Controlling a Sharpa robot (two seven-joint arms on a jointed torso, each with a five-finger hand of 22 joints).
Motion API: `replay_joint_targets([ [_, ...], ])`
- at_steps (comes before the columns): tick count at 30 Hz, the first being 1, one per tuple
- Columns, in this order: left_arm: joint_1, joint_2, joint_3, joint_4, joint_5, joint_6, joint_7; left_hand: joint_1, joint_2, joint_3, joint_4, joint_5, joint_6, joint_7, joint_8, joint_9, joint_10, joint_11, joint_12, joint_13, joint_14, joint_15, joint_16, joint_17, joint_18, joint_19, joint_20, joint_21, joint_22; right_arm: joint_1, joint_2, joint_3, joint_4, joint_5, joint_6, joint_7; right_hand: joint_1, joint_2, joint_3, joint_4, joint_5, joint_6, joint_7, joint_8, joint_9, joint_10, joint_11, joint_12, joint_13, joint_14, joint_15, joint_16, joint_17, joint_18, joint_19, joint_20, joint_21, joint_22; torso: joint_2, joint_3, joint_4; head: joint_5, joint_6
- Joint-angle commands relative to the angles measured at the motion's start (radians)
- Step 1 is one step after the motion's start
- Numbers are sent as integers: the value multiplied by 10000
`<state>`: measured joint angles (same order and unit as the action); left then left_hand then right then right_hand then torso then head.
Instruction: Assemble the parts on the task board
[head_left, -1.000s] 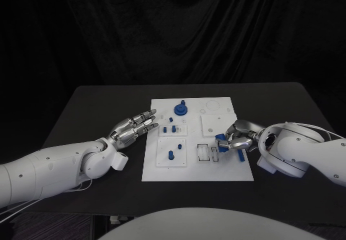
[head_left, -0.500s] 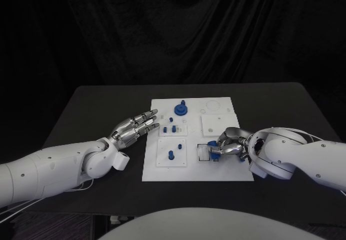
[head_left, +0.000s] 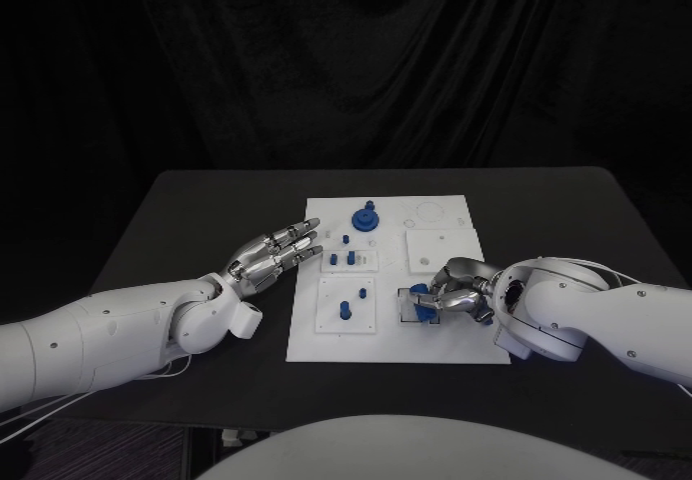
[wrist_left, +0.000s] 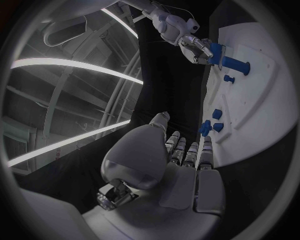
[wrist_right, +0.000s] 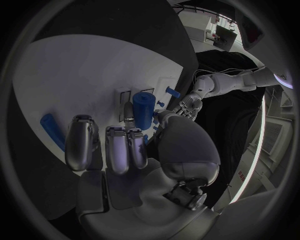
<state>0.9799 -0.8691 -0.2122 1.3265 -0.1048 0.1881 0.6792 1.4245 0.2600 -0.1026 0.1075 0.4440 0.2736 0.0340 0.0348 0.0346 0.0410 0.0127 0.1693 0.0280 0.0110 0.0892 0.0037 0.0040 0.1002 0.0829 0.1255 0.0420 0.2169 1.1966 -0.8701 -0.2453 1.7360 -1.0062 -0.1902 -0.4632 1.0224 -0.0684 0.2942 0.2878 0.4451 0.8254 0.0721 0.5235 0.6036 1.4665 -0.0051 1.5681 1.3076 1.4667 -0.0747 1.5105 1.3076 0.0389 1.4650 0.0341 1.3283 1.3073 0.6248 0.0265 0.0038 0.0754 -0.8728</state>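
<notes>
One blue cylinder (wrist_right: 143, 110) sits pinched in the right hand (head_left: 451, 290), thumb on one side and fingers on the other, over the near right part of the task board (head_left: 447, 345), by a black-outlined rectangular slot (head_left: 407, 305); whether the cylinder touches the board is hard to tell. Another blue part (wrist_right: 51, 131) lies loose on the board just beside that hand. The left hand (head_left: 270, 254) hovers off the board's left edge, holding nothing, fingers straight and slightly spread. Other blue parts stand on the board: a knob (head_left: 364, 217) at the far side, pegs (head_left: 340, 259) mid-left, a piece (head_left: 345, 309) nearer. No writing is legible. Since a second ago the right hand has moved left over the slot; the left hand has stayed put.
</notes>
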Motion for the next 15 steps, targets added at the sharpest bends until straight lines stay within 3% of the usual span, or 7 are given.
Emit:
replay_joint_targets([
  [1, -24, 34, 10, -4, 61, 154, 219, -45, 49, 78, -3, 13, 4, 53, 18, 14, 8, 70, 52, 0, -29, 0, -3, -8, 153, -2, 89, 30, -12, -44, 37, -13, -4, 39, -33, 22, -352, 8, -199, 27, -674, 26, 7, -62, -61, 1043, 44, 27, 2632, 756, 81, -65, 1250, 184, 146, 81, -67, 1872, 1, -2, -2, 16, 2],
  [4, -32, 44, 10, -14, 61, 164, 212, -45, 49, 78, -3, 13, 4, 53, 18, 14, 8, 70, 52, 0, -29, 0, -3, -8, 153, -2, 89, 30, -12, -45, 51, -13, -12, 39, -27, 27, -722, 56, -446, 35, -1331, 25, 3, -72, -110, 1043, 41, 27, 2632, 753, 80, -76, 1236, 189, 140, 84, -89, 1866, 1, 2, -6, 40, 2],
  [7, -41, 47, 10, -21, 61, 169, 205, -45, 49, 78, -3, 13, 4, 53, 18, 14, 8, 70, 52, 0, -29, 0, -3, -8, 153, -2, 89, 30, -12, -46, 53, -13, -9, 39, 0, 11, -1187, 6, -1002, 32, -1503, -15, 9, -95, -177, 1043, 50, 27, 2632, 737, 81, -111, 1178, 211, 99, 85, -197, 1835, 2, 6, -2, 47, 2],
  [8, -45, 48, 10, -25, 61, 171, 200, -56, 45, 91, -4, -13, 4, 59, 18, 14, 4, 72, 44, -1, -28, 3, -3, -7, 154, -4, 94, 30, -18, -46, 52, -13, -8, 39, 5, 7, -1310, 43, -1218, 30, -1854, -20, 13, -95, -200, 1043, 48, 27, 2632, 734, 85, -118, 1169, 213, 95, 85, -209, 1832, 4, 7, -2, 48, 2],
  [9, -49, 50, 10, -29, 61, 172, 197, -56, 45, 91, -4, -13, 4, 59, 18, 14, 4, 72, 44, -1, -28, 3, -3, -7, 154, -4, 94, 30, -18, -46, 53, -13, -8, 39, 10, 3, -1322, 59, -1272, 30, -1915, -20, 12, -94, -207, 1043, 50, 27, 2632, 735, 85, -116, 1174, 213, 95, 85, -210, 1833, 7, 7, -2, 48, 2],
  [12, -64, 63, 10, -49, 61, 185, 188, -56, 45, 91, -4, -13, 4, 59, 18, 14, 4, 72, 44, -1, -28, 3, -3, -7, 154, -4, 94, 30, -18, -46, 64, -13, -8, 39, 33, -4, -1715, 274, -1938, 49, -2858, -25, 18, -84, -286, 1043, 59, 27, 2632, 723, 93, -146, 1130, 233, 63, 93, -309, 1806, -1, 11, -9, 69, 2],
  [15, -80, 70, 10, -58, 61, 194, 184, -56, 45, 91, -4, -13, 4, 59, 18, 14, 4, 72, 44, -1, -28, 3, -3, -7, 154, -4, 94, 30, -18, -46, 70, -13, -4, 39, 33, 4, -1800, 343, -2186, 46, -3158, -21, 22, -78, -317, 1043, 61, 27, 2632, 717, 97, -159, 1110, 240, 52, 98, -343, 1798, 3, 11, -12, 71, 2],
])
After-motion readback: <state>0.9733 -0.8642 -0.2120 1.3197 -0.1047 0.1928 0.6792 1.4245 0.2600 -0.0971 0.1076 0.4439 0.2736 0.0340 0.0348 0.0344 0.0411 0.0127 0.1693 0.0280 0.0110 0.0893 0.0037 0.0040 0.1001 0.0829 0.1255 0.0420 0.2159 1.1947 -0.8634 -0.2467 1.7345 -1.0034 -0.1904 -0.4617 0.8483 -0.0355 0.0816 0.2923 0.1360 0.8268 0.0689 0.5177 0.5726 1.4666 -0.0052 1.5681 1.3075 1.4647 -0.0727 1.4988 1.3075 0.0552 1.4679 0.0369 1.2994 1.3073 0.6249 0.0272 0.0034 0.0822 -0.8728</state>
